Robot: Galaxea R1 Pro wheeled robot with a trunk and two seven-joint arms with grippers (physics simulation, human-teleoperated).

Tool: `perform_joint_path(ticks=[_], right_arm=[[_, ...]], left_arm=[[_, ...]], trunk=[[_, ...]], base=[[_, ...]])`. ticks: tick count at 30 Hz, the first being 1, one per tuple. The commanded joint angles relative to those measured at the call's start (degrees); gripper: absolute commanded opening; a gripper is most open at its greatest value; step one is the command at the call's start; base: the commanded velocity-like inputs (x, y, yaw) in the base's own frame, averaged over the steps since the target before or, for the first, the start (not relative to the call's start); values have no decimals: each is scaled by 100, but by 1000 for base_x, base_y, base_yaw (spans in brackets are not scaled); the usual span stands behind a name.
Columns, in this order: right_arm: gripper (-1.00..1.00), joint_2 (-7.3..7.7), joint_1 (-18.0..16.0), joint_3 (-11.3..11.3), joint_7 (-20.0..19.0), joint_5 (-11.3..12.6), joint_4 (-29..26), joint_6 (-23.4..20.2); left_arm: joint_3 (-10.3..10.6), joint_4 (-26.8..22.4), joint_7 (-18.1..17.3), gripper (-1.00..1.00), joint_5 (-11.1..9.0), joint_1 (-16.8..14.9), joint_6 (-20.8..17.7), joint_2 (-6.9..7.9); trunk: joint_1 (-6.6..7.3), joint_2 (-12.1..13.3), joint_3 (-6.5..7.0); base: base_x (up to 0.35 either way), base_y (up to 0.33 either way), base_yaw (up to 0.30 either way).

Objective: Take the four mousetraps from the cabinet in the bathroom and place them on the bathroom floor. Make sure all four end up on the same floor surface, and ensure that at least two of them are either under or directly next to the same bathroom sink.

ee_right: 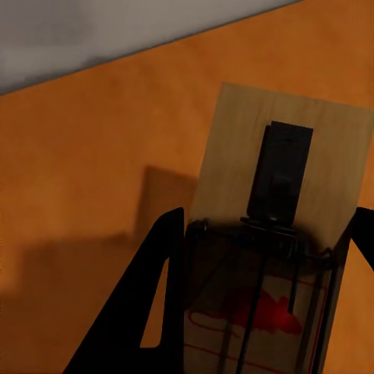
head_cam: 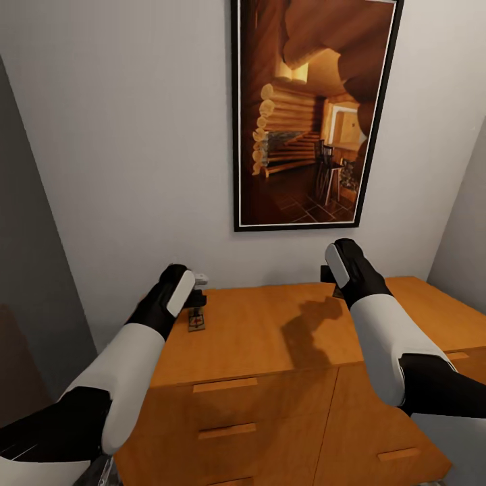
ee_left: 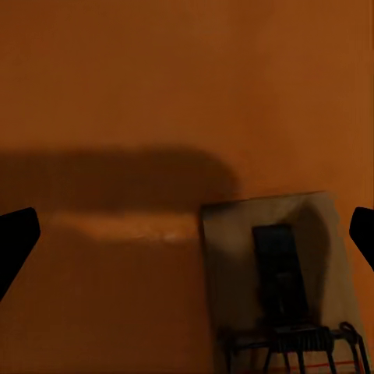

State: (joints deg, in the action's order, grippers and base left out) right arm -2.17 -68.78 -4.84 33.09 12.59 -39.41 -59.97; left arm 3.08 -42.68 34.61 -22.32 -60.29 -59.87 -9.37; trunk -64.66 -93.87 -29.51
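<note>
Both grippers over the cabinet [head_cam: 270,331] top — left gripper [ee_left: 187,234] spread wide above a mousetrap [ee_left: 276,280] lying off-centre, right gripper [ee_right: 265,265] straddling a second mousetrap [ee_right: 284,179], closure unclear — either thin slab may skid away if pinched askew.

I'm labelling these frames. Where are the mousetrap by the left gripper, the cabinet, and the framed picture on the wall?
mousetrap [head_cam: 196,320]: head view, on its wooden slab.
cabinet [head_cam: 260,337]: head view, bare part of its flat top.
framed picture [head_cam: 314,115]: head view, middle of the log-cabin print.
</note>
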Motion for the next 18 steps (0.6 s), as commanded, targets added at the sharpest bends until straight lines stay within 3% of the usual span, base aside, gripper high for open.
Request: perform_joint_path(ticks=[1,18], right_arm=[[-100,-4,-3,-17,57,67,-6,-3],[-100,-5,-3,-17,57,68,-5,-3]], left_arm=[[15,37,57,100,-60,-9,-13,3],[3,160,48,100,-72,-26,-13,-11]], trunk=[[0,-4,-7],[0,-4,-7]], base=[[0,0,0],[0,0,0]])
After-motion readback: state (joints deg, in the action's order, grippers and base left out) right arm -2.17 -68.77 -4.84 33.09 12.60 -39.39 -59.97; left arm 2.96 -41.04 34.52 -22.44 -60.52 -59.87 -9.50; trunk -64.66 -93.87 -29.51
